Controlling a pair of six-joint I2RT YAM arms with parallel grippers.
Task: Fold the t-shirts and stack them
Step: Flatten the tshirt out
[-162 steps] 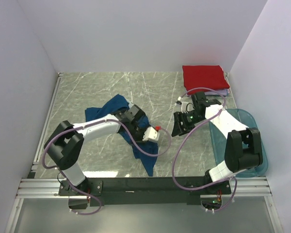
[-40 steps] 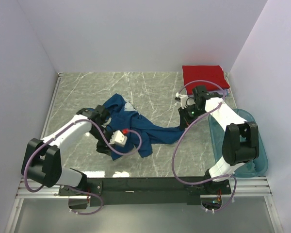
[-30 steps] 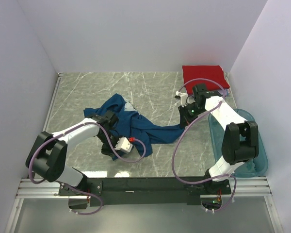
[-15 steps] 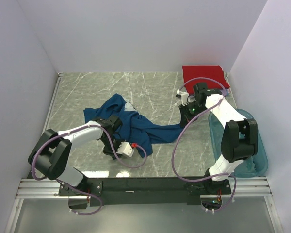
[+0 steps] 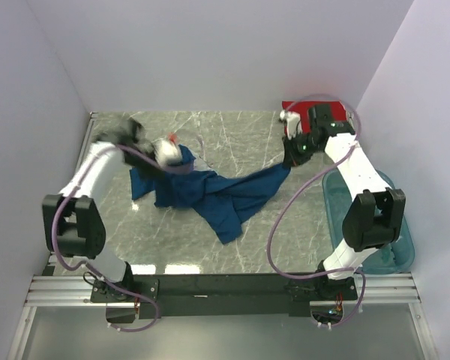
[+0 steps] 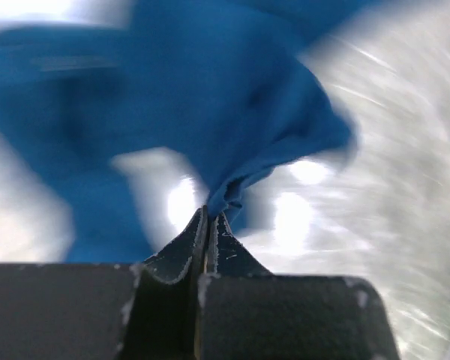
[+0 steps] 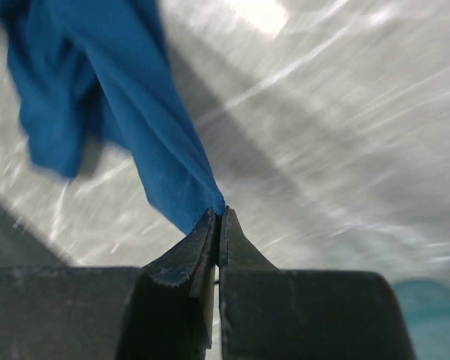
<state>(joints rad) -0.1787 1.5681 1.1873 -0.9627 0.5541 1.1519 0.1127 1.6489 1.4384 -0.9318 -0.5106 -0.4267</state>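
Clamped dark blue t-shirt (image 5: pixel 210 191) in both left gripper (image 6: pixel 208 214) and right gripper (image 7: pixel 217 214). Needed even outward tension, then flat lay-down.

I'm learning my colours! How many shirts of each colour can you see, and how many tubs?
blue t-shirt: 1
red t-shirt: 1
teal tub: 1
Total: 3 things

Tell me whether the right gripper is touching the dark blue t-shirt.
Touching: the right wrist view shows the right gripper pinching the dark blue t-shirt.
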